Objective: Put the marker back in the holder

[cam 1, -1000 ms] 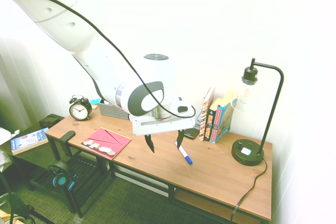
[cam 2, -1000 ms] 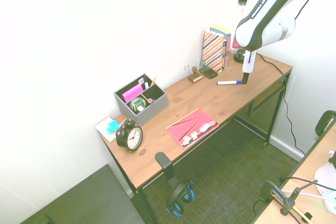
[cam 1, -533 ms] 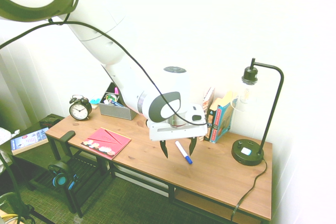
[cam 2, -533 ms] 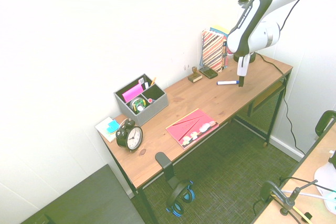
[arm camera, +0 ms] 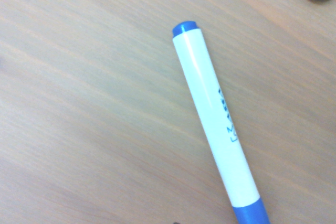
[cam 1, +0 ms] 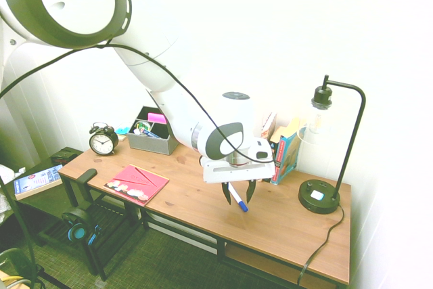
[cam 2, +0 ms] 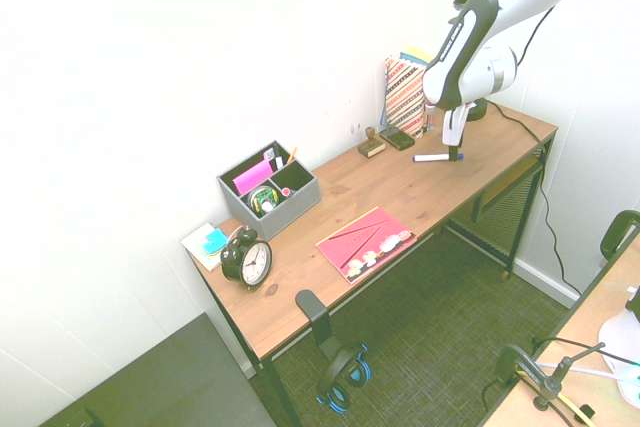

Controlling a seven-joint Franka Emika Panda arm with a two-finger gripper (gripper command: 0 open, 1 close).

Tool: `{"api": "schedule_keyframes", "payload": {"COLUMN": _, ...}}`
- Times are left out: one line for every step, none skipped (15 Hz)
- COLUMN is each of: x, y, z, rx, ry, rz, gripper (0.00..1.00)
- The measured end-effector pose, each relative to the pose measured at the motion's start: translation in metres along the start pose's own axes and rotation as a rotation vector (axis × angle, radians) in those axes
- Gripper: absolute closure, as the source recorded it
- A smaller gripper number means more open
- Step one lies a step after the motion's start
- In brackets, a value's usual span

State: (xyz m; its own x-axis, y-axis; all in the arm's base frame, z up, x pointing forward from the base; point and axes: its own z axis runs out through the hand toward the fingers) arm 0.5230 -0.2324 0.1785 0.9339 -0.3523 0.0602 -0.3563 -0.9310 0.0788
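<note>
The marker (cam 1: 240,202), white with a blue cap, lies flat on the wooden desk (cam 1: 284,221) in front of the books. My gripper (cam 1: 238,195) has come down over it, one dark finger on each side and the tips close to the desk. The jaws are still apart and I see no squeeze on the barrel. In the second exterior view the gripper (cam 2: 451,151) stands over the capped end of the marker (cam 2: 430,158). The wrist view shows the marker (arm camera: 215,114) lying diagonally on the wood. The grey holder (cam 1: 152,141) (cam 2: 270,192) sits far along the desk by the wall, with pens and pink notes in it.
Upright books (cam 1: 284,153) and a dark phone (cam 2: 397,137) stand just behind the marker. A black lamp (cam 1: 318,194) is on the desk end beyond it. Between marker and holder lies a wooden stamp (cam 2: 372,144), and a pink booklet (cam 1: 137,184) is near the front edge. An alarm clock (cam 1: 103,141) stands past the holder.
The arm has swung toward the lamp end and dropped to the desk. The fingers now straddle the marker and have narrowed. The marker has not moved.
</note>
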Motion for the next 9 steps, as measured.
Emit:
{"api": "schedule_keyframes", "payload": {"x": 0.002, "y": 0.003, "z": 0.003, "rx": -0.002, "ry": -0.003, "rz": 0.005, "gripper": 1.00}}
{"api": "schedule_keyframes", "payload": {"x": 0.004, "y": 0.004, "z": 0.006, "rx": -0.004, "ry": -0.007, "rz": 0.010, "gripper": 1.00}}
{"api": "schedule_keyframes", "payload": {"x": 0.005, "y": 0.006, "z": 0.008, "rx": -0.005, "ry": -0.012, "rz": 0.014, "gripper": 1.00}}
{"api": "schedule_keyframes", "payload": {"x": 0.006, "y": 0.007, "z": 0.011, "rx": -0.006, "ry": -0.016, "rz": 0.017, "gripper": 1.00}}
{"api": "schedule_keyframes", "payload": {"x": 0.007, "y": 0.009, "z": 0.013, "rx": -0.007, "ry": -0.018, "rz": 0.020, "gripper": 1.00}}
{"api": "schedule_keyframes", "payload": {"x": 0.007, "y": 0.010, "z": 0.014, "rx": -0.008, "ry": -0.020, "rz": 0.023, "gripper": 1.00}}
{"api": "schedule_keyframes", "payload": {"x": 0.008, "y": 0.011, "z": 0.015, "rx": -0.007, "ry": -0.021, "rz": 0.027, "gripper": 1.00}}
{"api": "schedule_keyframes", "payload": {"x": 0.009, "y": 0.013, "z": 0.016, "rx": -0.006, "ry": -0.020, "rz": 0.032, "gripper": 1.00}}
{"api": "schedule_keyframes", "payload": {"x": 0.010, "y": 0.014, "z": 0.016, "rx": -0.006, "ry": -0.019, "rz": 0.034, "gripper": 1.00}}
